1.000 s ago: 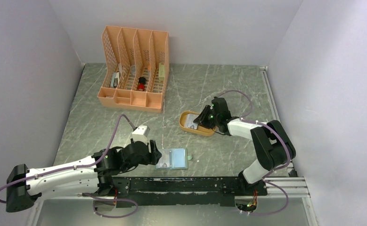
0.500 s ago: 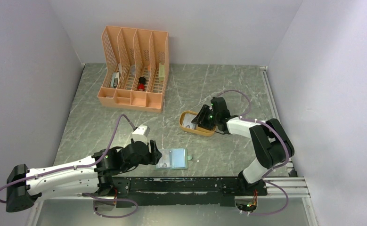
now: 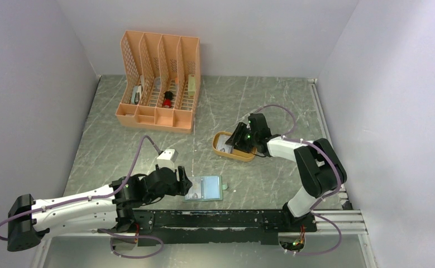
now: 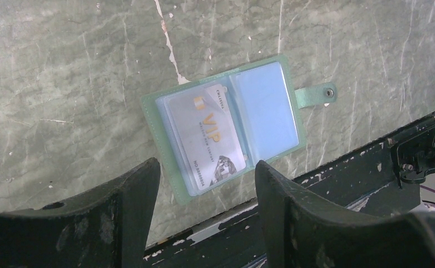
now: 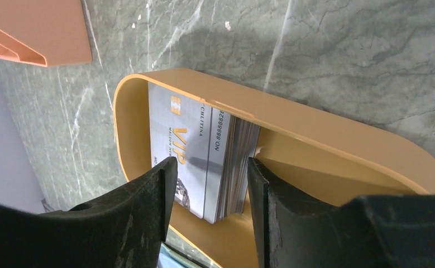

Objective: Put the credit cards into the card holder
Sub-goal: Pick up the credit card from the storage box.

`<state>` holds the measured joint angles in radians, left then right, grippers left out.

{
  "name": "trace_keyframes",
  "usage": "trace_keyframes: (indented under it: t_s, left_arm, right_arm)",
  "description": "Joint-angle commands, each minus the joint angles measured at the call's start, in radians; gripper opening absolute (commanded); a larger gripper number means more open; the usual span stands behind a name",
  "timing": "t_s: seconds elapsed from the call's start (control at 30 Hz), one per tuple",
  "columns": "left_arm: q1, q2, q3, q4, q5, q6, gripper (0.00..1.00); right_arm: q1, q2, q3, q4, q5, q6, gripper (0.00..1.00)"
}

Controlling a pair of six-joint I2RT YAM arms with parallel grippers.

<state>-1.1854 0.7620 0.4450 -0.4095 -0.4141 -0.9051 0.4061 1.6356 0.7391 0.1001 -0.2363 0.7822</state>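
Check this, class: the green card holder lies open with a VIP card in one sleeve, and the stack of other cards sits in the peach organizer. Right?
No. The right wrist view shows the stack of cards in the mustard-yellow tray, not the peach organizer. The card holder does lie open with a VIP card in one sleeve.

A grey-green marbled table [image 3: 232, 100] is carrying a peach lattice plastic desk organizer [image 3: 158, 120] near its far-left corner, a mustard-yellow oval tray [image 3: 230, 154] right of centre, and a sage-green folding card holder [image 3: 206, 188] lying open by the near edge.
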Motion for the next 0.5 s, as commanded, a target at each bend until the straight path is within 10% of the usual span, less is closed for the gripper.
trace_keyframes:
  t_s: [0.0,0.47]
  left_arm:
    - [0.002,0.001,-0.006,0.031,0.012,-0.003,0.68]
    - [0.003,0.007,-0.006,0.037,0.013,0.003,0.68]
  right_arm:
    - [0.012,0.024,0.006,-0.007,-0.013,0.002,0.52]
    - [0.02,0.041,0.007,0.052,-0.082,0.014,0.42]
